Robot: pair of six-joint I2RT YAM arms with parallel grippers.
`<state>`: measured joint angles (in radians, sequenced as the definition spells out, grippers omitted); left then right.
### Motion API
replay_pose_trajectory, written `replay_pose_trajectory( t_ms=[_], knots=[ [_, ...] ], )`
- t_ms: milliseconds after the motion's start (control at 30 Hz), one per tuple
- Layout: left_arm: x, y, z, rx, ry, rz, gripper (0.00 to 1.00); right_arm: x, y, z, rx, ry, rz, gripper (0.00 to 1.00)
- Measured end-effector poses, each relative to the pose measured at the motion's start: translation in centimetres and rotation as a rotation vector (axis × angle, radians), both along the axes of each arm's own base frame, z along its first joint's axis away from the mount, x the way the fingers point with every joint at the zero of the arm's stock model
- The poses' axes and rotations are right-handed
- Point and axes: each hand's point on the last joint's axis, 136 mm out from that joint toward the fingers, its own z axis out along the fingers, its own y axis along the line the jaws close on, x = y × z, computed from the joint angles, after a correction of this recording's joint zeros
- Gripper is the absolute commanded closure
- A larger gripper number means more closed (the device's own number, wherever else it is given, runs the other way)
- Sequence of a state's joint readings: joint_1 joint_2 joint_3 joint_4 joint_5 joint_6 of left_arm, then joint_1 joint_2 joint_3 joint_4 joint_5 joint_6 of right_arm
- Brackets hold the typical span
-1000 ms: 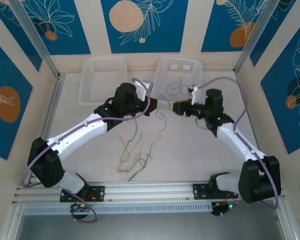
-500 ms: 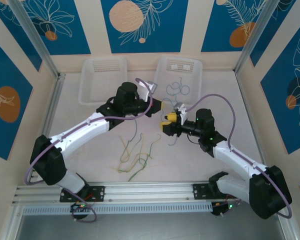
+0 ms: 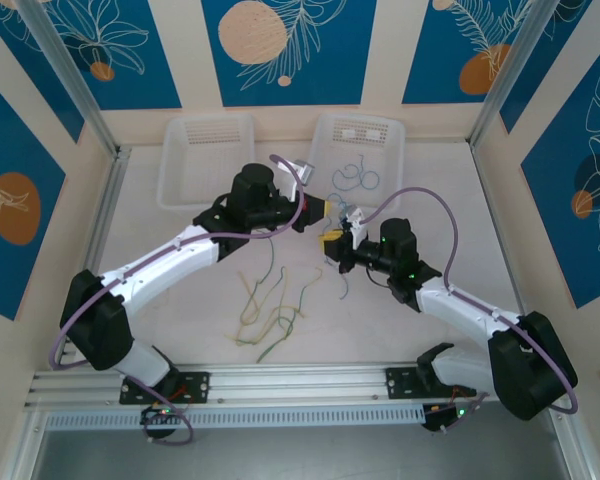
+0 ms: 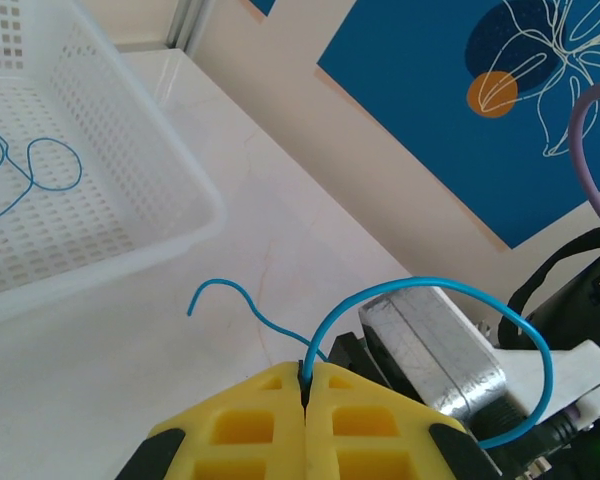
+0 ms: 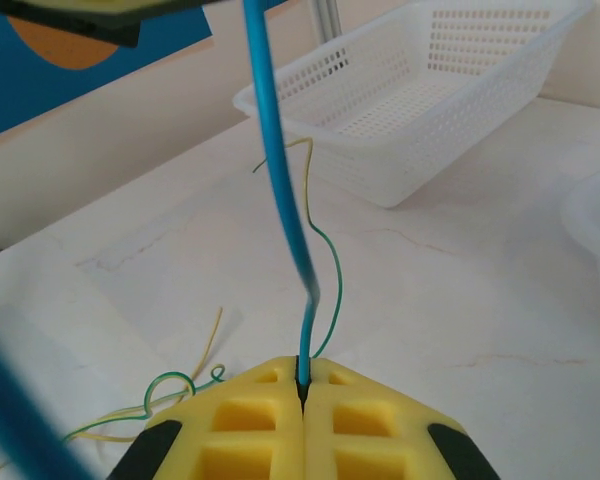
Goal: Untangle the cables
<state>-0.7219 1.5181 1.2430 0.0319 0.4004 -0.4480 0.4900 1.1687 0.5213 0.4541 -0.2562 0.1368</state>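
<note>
- The left gripper sits just in front of the right basket, by its front left corner.
- In the left wrist view its yellow fingers are pressed flat together, with a blue cable pinched in the seam between them.
- From that seam the cable curls out in a wide loop on one side and a short free end on the other, over the table beside the right basket's wall.
- The right gripper is a little farther out from that same basket corner, close to the left gripper but apart from it.
- In the right wrist view its fingers are also closed tight on the blue cable, which rises from the seam and leaves the top of the picture.
- More blue cables lie inside the right basket.
- The loose cables, yellow and green, lie tangled on the table well in front of the right basket and off to its left.
- The left basket stands near the right basket, on its left.
</note>
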Motion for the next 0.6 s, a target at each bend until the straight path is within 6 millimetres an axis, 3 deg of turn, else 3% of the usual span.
replay_pose_trajectory(
  t_ms=[133,233,300,400,433,600],
  knots=[
    [0.3,0.2,-0.7,0.003,0.013,0.024,1.00,0.2,-0.2,0.2,-0.001,-0.008,-0.016,1.00],
    [0.7,0.8,-1.3,0.021,0.012,0.071,0.94,0.1,-0.4,0.9,0.006,-0.026,-0.025,1.00],
    [0.9,1.5,-1.4,0.029,0.007,0.107,0.83,0.0,-0.5,1.6,0.015,-0.044,-0.028,1.00],
    [1.3,2.7,-1.2,0.029,-0.006,0.174,0.74,-0.4,-0.8,2.5,0.025,-0.064,-0.031,1.00],
    [1.5,3.2,-1.0,0.028,-0.011,0.201,0.66,-0.6,-0.9,2.7,0.025,-0.065,-0.031,1.00],
    [2.2,5.4,-0.5,0.027,-0.038,0.312,0.63,-0.6,-1.6,3.1,0.033,-0.041,-0.037,1.00]
  ],
)
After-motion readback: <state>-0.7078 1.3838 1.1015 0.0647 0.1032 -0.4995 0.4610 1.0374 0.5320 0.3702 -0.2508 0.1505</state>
